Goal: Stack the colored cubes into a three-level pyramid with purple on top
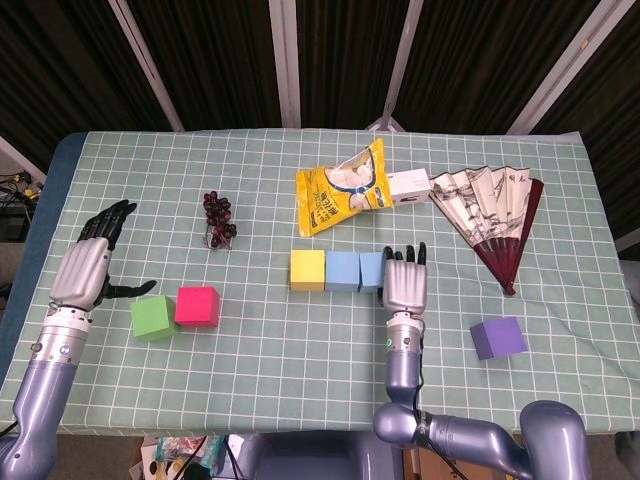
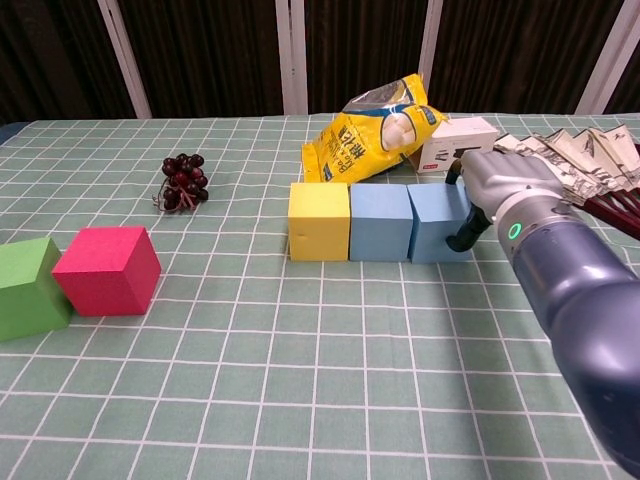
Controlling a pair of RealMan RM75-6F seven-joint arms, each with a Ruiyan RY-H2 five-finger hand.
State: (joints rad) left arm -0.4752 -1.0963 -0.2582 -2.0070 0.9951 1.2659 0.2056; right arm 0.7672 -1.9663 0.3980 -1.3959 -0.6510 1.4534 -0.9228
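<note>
The right hand (image 2: 505, 190) was seen resting against the right face of the right-hand blue cube (image 2: 438, 222), fingers half curled around it, thumb laid along the cube's front corner; the cube was held between thumb and fingers. That cube was set flush against a second blue cube (image 2: 379, 221), which in turn touched the yellow cube (image 2: 318, 221), so that a base row of three was formed, its long axis running left to right across the table. The purple cube (image 1: 498, 337) was placed well apart, nearer the robot and to the right of the right hand, and was therefore judged to be that hand's to fetch. The left hand (image 1: 85, 268) was held with fingers spread wide and empty, just left of the green cube (image 1: 153, 317), which touched the pink cube (image 1: 197, 306). These two were taken to be the middle level, and they lay well to the left of the base row, nearest the left hand.
</note>
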